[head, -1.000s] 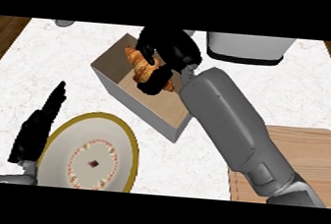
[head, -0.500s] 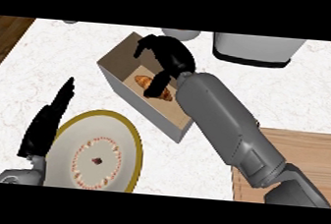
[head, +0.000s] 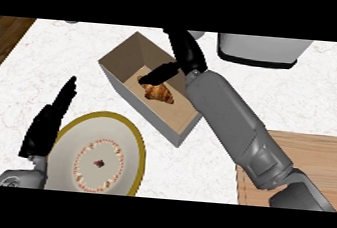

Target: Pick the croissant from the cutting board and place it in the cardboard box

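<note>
One croissant [head: 158, 91], brown and shiny, lying flat on the floor of the cardboard box [head: 122, 85]. Sitting near the middle of the box, a bit toward its far right side. Not held by anything.

Right hand [head: 182, 57] up over the far right edge of the box, black fingers mostly straight and let go. One dark finger or thumb [head: 158, 75] pointing down into the box, its tip just beside the croissant; hard to tell if touching it. Long grey right forearm [head: 230, 121] stretching from the near right corner up across the box's right side.

Cardboard box open on top, turned a little crooked on the white marble counter [head: 58, 52], with grey outside walls and tan inside.

Left hand [head: 49, 121] at the near left, black fingers straight and close together, pointing far. Holding nothing. Resting just beside the left rim of the plate.

Round plate [head: 131, 148] near the front, pale with a gold rim, a ring of small red dots and a tiny dark spot in the middle. Just near of the box, close to its near corner.

Wooden cutting board [head: 322, 168] at the near right, partly hidden by the right arm.

Grey-white pot-like thing [head: 261, 50] at the far right, close to the right hand.
</note>
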